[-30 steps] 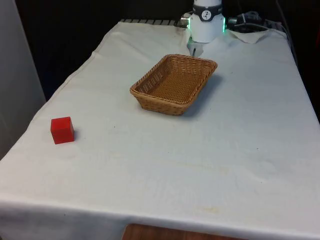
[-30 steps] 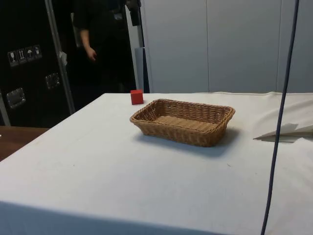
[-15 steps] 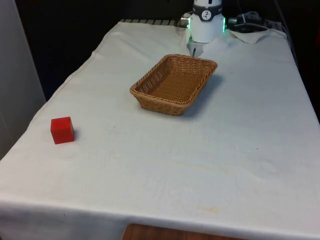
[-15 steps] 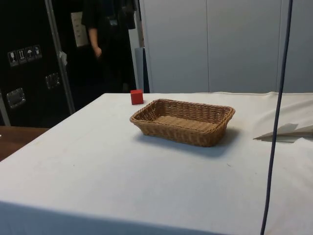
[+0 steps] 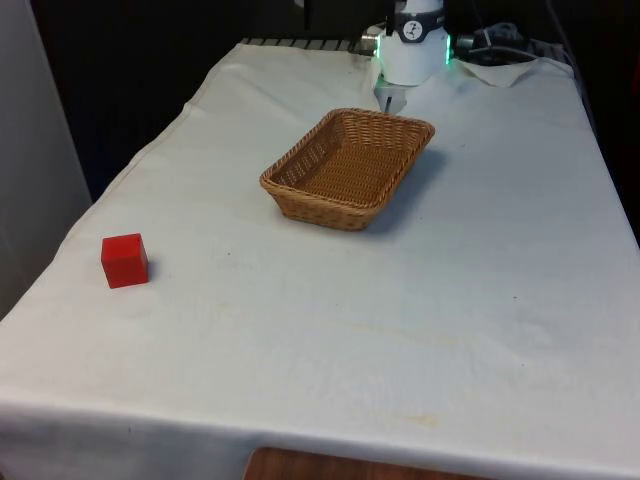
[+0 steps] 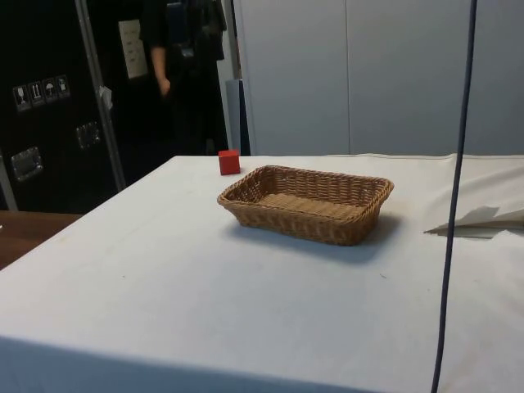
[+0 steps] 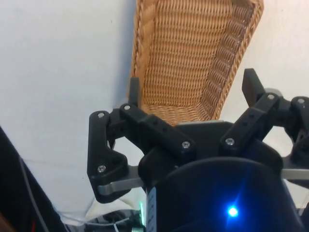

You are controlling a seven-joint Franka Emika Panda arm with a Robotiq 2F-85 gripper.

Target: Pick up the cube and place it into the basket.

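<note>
One red cube (image 5: 124,260) is sitting at the front view's left near the table edge, well apart from the wicker basket (image 5: 347,167). The gripper (image 7: 192,90) is hovering above the basket with fingers spread wide, holding nothing.

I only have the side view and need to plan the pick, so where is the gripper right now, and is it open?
Observer: The gripper hangs high above the basket, its two fingers spread wide with nothing between them.
Operator: Anything in the basket already?
Observer: No, its woven floor is bare in the front view.
Operator: How far off is the cube?
Observer: The red cube sits on the white cloth well apart from the basket, near the table edge at the front view's left, closer to that camera than the basket.
</note>
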